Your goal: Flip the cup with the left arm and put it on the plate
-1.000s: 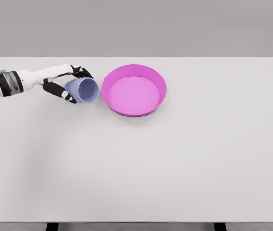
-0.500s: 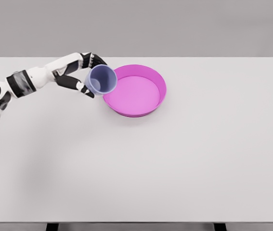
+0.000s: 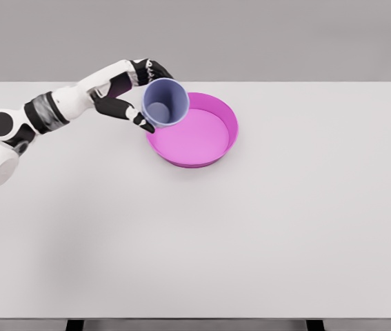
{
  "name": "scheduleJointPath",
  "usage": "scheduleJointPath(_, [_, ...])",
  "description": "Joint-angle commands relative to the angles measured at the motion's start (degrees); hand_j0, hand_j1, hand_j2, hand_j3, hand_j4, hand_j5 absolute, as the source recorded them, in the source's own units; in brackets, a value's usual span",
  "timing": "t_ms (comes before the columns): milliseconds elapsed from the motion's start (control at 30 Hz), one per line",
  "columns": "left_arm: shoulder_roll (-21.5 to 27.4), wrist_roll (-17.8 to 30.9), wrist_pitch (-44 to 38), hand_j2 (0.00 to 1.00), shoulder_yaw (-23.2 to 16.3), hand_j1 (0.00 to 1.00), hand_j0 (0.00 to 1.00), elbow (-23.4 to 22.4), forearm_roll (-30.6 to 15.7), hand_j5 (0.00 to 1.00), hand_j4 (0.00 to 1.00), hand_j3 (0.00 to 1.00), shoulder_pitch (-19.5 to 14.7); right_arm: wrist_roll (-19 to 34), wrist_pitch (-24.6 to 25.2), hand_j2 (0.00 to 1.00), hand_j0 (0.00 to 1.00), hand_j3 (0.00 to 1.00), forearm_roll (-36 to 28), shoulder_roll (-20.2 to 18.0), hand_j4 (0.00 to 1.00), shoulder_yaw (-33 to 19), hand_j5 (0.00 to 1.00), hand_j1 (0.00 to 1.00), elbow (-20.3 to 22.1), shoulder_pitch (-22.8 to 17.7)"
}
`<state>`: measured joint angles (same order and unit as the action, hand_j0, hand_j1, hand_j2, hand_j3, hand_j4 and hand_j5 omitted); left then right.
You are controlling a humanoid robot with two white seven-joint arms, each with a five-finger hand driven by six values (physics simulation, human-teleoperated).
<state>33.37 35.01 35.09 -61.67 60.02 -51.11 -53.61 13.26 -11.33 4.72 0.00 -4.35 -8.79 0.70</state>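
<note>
White surface filled the view, magenta plate sat near its far edge at the middle, left hand gripped a lilac cup, held tilted above the plate's left rim, its mouth facing the camera.

My one camera sits on my head, looking down and forward across the white bench from moderately far, its whole top showing up to the grey wall behind.
</note>
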Motion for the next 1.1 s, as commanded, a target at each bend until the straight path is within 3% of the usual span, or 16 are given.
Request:
scheduleJointPath(0, [-0.8, 0.0, -0.1, 0.53, 0.1, 0.53, 0.53, 0.2, -1.0, 0.53, 0.53, 0.53, -0.1, 0.0, 0.0, 1.00, 1.00, 1.00, 0.0, 0.0, 1.00, 0.0, 1.00, 1.00, 0.0, 0.1])
scheduleJointPath(167, [-2.1, 0.0, -0.1, 0.51, -1.4, 0.51, 0.51, 0.7, -8.6, 0.51, 0.51, 0.51, -1.0, 0.0, 0.0, 1.00, 1.00, 1.00, 0.0, 0.0, 1.00, 0.0, 1.00, 1.00, 0.0, 0.0])
scheduleJointPath(267, [-1.6, 0.0, -0.1, 0.52, -2.5, 0.52, 0.52, 4.0, -11.3, 0.52, 0.52, 0.52, -0.4, 0.0, 0.0, 1.00, 1.00, 1.00, 0.0, 0.0, 1.00, 0.0, 1.00, 1.00, 0.0, 0.0])
scheduleJointPath(433, [-2.6, 0.0, -0.6, 0.52, -5.7, 0.52, 0.52, 4.0, -18.1, 0.52, 0.52, 0.52, -0.4, 0.0, 0.0, 1.00, 1.00, 1.00, 0.0, 0.0, 1.00, 0.0, 1.00, 1.00, 0.0, 0.1])
scheduleJointPath(567, [-3.5, 0.0, -5.2, 0.52, -5.5, 0.52, 0.52, 3.3, -22.2, 0.52, 0.52, 0.52, -0.4, 0.0, 0.0, 1.00, 1.00, 1.00, 0.0, 0.0, 1.00, 0.0, 1.00, 1.00, 0.0, 0.0])
scheduleJointPath(767, [-8.1, 0.0, -7.8, 0.53, -5.7, 0.53, 0.53, -6.1, -20.8, 0.53, 0.53, 0.53, -0.4, 0.0, 0.0, 1.00, 1.00, 1.00, 0.0, 0.0, 1.00, 0.0, 1.00, 1.00, 0.0, 0.0])
scheduleJointPath(833, [-10.1, 0.0, -7.8, 0.53, -5.0, 0.53, 0.53, -10.3, -17.3, 0.53, 0.53, 0.53, -0.4, 0.0, 0.0, 1.00, 1.00, 1.00, 0.0, 0.0, 1.00, 0.0, 1.00, 1.00, 0.0, 0.0])
scheduleJointPath(1067, [-12.8, 0.0, -7.7, 0.53, -4.5, 0.53, 0.53, -11.0, -16.7, 0.53, 0.53, 0.53, -0.5, 0.0, 0.0, 1.00, 1.00, 1.00, 0.0, 0.0, 1.00, 0.0, 1.00, 1.00, 0.0, 0.0])
